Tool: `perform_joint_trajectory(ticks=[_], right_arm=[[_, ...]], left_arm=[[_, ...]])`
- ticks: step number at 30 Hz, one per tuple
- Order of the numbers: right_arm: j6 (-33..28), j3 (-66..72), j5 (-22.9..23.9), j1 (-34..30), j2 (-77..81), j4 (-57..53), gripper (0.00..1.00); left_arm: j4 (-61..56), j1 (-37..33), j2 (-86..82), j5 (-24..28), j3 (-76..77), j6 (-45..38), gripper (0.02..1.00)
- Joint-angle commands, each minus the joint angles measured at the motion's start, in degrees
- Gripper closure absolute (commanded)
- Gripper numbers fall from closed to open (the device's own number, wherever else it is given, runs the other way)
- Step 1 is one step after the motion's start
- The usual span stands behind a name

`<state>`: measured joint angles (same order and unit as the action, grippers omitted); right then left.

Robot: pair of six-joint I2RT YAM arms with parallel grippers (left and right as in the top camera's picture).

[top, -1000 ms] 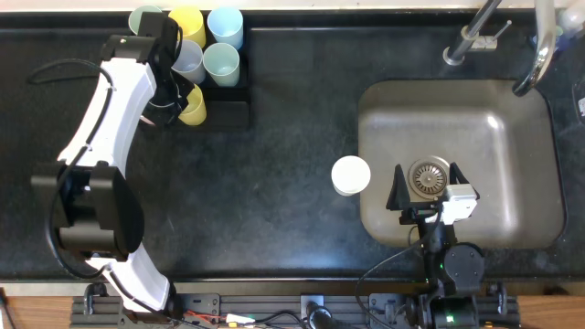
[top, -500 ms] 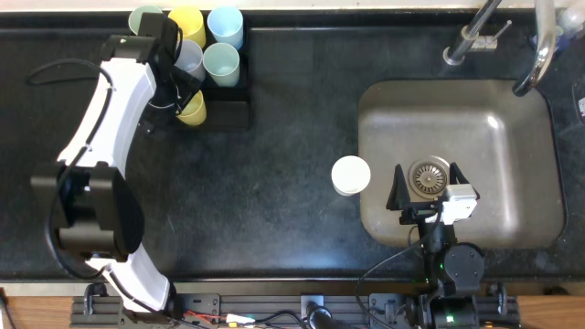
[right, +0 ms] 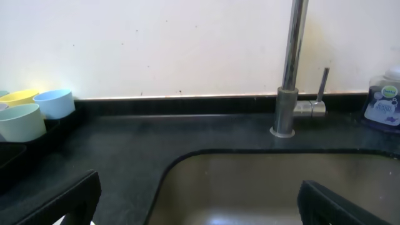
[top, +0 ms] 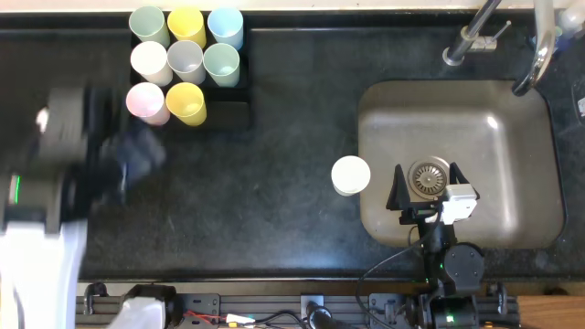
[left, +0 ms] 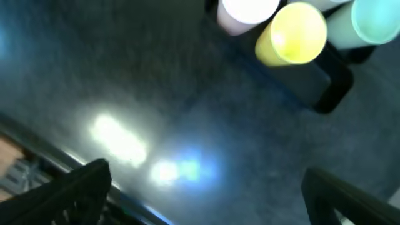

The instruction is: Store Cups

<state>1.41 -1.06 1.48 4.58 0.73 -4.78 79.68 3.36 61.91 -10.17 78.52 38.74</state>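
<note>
The top camera looks straight down on the black stone worktop (top: 274, 183). The left wrist camera faces down close above it; both show the yellow plastic cup (left: 292, 34). The right wrist camera, low, faces the far white wall (right: 187, 44).

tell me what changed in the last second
The left arm pulled away from the tray, down toward its base, leaving the yellow cup standing free there. The right gripper and the white cup beside the sink stayed put.
</note>
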Motion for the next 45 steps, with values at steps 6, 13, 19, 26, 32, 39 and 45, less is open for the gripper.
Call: perform_joint_trajectory(ticks=[6,13,19,26,32,39,45], right_arm=[[-0.33,0.79,-0.42,-0.11,-0.42,0.33,0.005],[-0.33,0.79,-0.39,-0.11,-0.42,0.33,0.003],[-0.33,0.79,-0.39,-0.11,-0.42,0.33,0.003],[-0.33,0.79,-0.39,-0.11,-0.42,0.33,0.003],[-0.33,0.79,-0.39,-0.11,-0.42,0.33,0.005],[-0.33,0.79,-0.39,-0.11,-0.42,0.33,0.005],[-0.33,0.79,-0.39,-0.11,-0.42,0.33,0.003]], left_arm=[[-57.07,-0.50,-35.28,18.62,-54.31,-48.33,0.020],[-81.48,-0.50,-50.16,24.02,-72.89,-54.45,0.020],[-75.17,-0.37,-56.11,16.50,-78.09,-35.06,0.020],[-74.84,0.15,-61.53,9.57,-78.09,-35.91,0.020],[-74.88,0.57,-61.79,9.20,-78.07,-35.67,0.020],[-74.86,0.57,-61.75,9.20,-78.07,-35.67,0.020],[-74.86,0.57,-61.75,9.20,-78.07,-35.67,0.020]])
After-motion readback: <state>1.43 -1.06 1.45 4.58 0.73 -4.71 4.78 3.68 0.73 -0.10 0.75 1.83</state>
